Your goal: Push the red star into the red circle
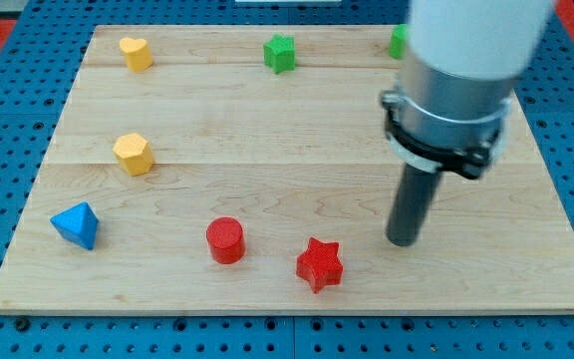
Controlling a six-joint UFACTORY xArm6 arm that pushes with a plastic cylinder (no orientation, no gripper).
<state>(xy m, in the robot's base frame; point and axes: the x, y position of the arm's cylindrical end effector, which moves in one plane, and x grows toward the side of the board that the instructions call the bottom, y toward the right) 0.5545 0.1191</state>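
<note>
The pale wooden table [297, 130] carries 7 small blocks. The red star-shaped block [319, 264] lies near the view's bottom edge, a little right of centre. The red circular block, a short cylinder [225, 240], stands to the star's left and slightly higher in the view; the 2 are near each other but apart, with bare wood between them.

My tip [403, 240], the lower end of the straight dark rod that serves as the tool, rests on the table to the right of the red star and a touch higher, close but not touching it. The tool has nothing to open or close and holds no block.

A blue pyramid-like block [76, 225] sits at the view's left. 2 yellow blocks lie on the left side, one [133, 154] at mid-height and one [136, 53] near the top. A green star-shaped block [280, 53] is at top centre, and another green block [398, 42] at top right is partly hidden behind the arm.
</note>
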